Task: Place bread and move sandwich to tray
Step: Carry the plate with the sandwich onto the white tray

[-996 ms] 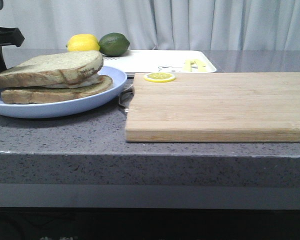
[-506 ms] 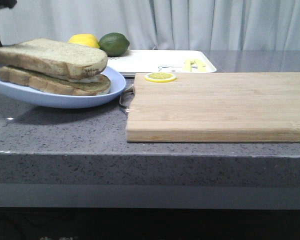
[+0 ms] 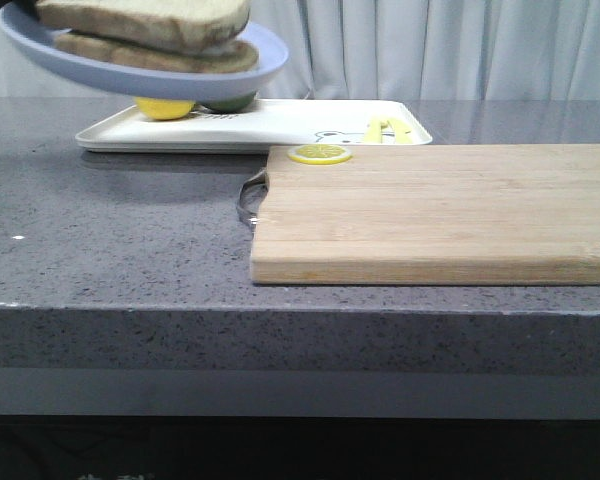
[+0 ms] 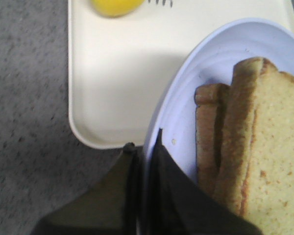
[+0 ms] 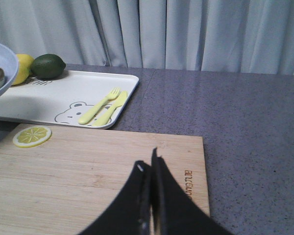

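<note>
- Since the earlier front views, the sandwich point(image 3: 145, 30) has risen off the counter point(image 3: 130, 230) and now hangs in the air, its pale blue plate tilted, over the near left part of the tray point(image 3: 280, 125).
- Left gripper point(image 4: 143, 149): the two dark fingers are clamped on the plate's rim, one on each face of it, as the left wrist view shows.
- Right gripper point(image 5: 148, 166): the fingers are pressed together with nothing between them, poised above the cutting board point(image 5: 88, 181).
- Sandwich: two thick toast slices, pale greenish-beige faces and brown crusts, stacked on the round plate; the upper slice overhangs the lower one. No filling can be made out from these views.
- Nearby objects: a lemon point(image 3: 165, 107) and an avocado point(image 3: 228, 102) lie on the tray's far left, partly hidden behind the raised plate in the front view. A yellow fork point(image 5: 99, 107) and a matching knife point(image 5: 112, 108) lie on the tray beside a bear print.
- A lemon slice point(image 3: 319, 154) rests on the far left corner of the bamboo board, which has a metal handle point(image 3: 248, 197) on its left edge and lies just in front of the tray.
- Surface and room: speckled grey stone counter; pale grey pleated curtain point(image 5: 186, 29) behind.
- Tray: flat, white, rectangular, low rim, rounded corners.
</note>
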Robot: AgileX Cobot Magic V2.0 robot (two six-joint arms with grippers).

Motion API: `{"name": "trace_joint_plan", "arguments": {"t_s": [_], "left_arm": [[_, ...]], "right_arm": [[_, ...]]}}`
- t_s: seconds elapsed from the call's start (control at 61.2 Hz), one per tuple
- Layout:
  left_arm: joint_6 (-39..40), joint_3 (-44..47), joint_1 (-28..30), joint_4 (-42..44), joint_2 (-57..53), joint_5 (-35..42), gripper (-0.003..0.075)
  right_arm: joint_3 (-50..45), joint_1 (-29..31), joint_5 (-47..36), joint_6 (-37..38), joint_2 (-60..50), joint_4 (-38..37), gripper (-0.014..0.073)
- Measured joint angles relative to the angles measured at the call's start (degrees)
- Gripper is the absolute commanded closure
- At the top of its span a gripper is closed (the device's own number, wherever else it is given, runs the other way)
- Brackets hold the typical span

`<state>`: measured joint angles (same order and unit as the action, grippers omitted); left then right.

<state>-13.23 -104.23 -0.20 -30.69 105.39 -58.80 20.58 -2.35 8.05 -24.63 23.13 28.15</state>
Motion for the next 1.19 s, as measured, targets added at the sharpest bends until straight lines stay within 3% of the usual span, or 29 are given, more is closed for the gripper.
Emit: {"name": "trace_joint_plan", "arguments": {"t_s": [0.31,0.506,0.931,1.045,1.192], "left_arm": [[0.8,-28.8,-3.0,-1.4,21.5,-3.5,0.0738],[4.1,-41.6,-4.7,-2.0,33.1,-3.7,0.0738],[5.1,-44.6,-4.7,-3.0,37.2,-2.6,0.0734],[5.1,-44.6,-4.7,-2.9,37.2,-2.5,0.0657],[5.1,-44.6,-4.7,-3.7,37.2,-1.7,0.0502]], "right_arm": [[0.0,0.0,0.0,0.0,0.0,0.0,0.0652],[0.0,0.0,0.0,0.0,0.0,0.0,0.0652],[0.0,0.0,0.0,0.0,0.0,0.0,0.0652],[0.0,0.0,0.0,0.0,0.0,0.0,0.0652],[0.0,0.0,0.0,0.0,0.0,0.0,0.0652]]}}
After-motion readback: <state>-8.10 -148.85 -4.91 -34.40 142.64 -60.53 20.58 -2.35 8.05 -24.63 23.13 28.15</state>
